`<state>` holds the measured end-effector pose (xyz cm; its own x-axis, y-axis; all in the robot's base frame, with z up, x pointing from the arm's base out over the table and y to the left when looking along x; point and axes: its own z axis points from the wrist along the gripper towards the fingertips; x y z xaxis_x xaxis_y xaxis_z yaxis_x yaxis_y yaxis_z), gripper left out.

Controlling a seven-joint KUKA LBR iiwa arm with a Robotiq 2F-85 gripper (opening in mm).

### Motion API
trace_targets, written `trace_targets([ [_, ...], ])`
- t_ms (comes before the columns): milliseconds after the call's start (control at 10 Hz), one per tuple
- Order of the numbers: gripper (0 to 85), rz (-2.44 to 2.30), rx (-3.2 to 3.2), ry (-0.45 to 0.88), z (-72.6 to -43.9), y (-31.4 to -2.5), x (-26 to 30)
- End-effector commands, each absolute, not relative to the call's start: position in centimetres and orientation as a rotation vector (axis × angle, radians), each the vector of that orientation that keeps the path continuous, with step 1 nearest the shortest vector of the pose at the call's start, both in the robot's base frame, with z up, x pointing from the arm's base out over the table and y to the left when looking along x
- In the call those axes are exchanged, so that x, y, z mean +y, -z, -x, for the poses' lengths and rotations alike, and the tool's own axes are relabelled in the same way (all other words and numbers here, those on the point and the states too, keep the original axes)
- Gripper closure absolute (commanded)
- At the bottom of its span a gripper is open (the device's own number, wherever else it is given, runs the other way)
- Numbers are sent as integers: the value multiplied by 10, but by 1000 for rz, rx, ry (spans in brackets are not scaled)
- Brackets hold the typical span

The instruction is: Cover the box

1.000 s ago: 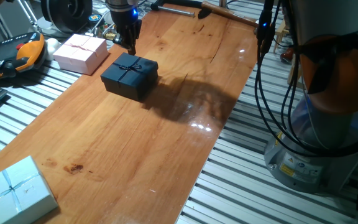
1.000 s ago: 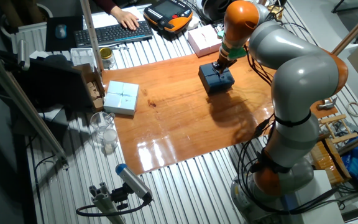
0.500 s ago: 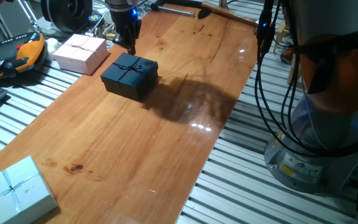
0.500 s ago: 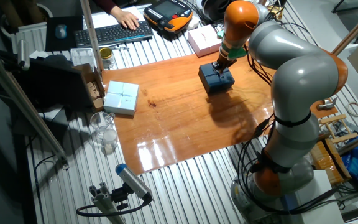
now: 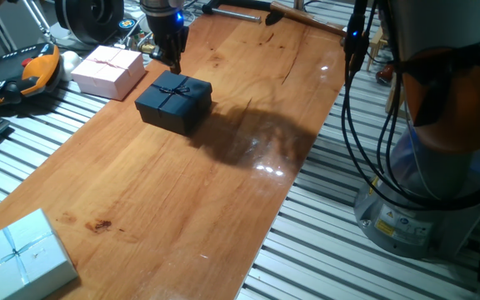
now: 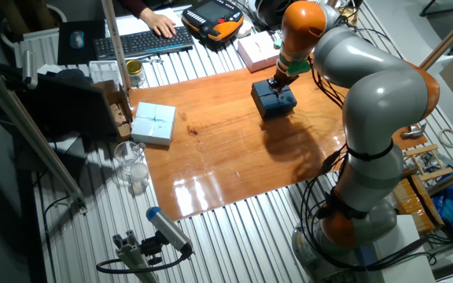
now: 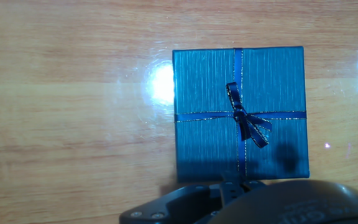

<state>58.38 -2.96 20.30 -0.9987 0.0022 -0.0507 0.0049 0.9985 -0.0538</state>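
The box (image 5: pixel 173 102) stands closed on the wooden table (image 5: pixel 182 200), a dark blue-black lid with a ribbon bow sitting squarely on it. It also shows in the other fixed view (image 6: pixel 274 99) and fills the right of the hand view (image 7: pixel 240 112). My gripper (image 5: pixel 173 60) hangs well above the box, apart from the lid, with nothing held. Its fingers look close together from the side (image 6: pixel 278 81), but their gap is not visible. In the hand view only the dark gripper body (image 7: pixel 247 202) shows, at the bottom edge.
A pink ribboned box (image 5: pixel 107 71) lies just left of the box, off the wood. A pale blue ribboned box (image 5: pixel 19 258) sits at the near left corner. A teach pendant (image 5: pixel 23 75), a keyboard (image 6: pixel 144 41) with a person's hand (image 6: pixel 162 25), and a glass jar (image 6: pixel 132 165) border the table.
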Motion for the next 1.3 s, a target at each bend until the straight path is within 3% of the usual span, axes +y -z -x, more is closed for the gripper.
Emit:
trace_targets([
  [0, 850, -9, 3091, 85, -584, -203, -29],
  [1200, 850, -20, 3080, 79, -589, -204, -28],
])
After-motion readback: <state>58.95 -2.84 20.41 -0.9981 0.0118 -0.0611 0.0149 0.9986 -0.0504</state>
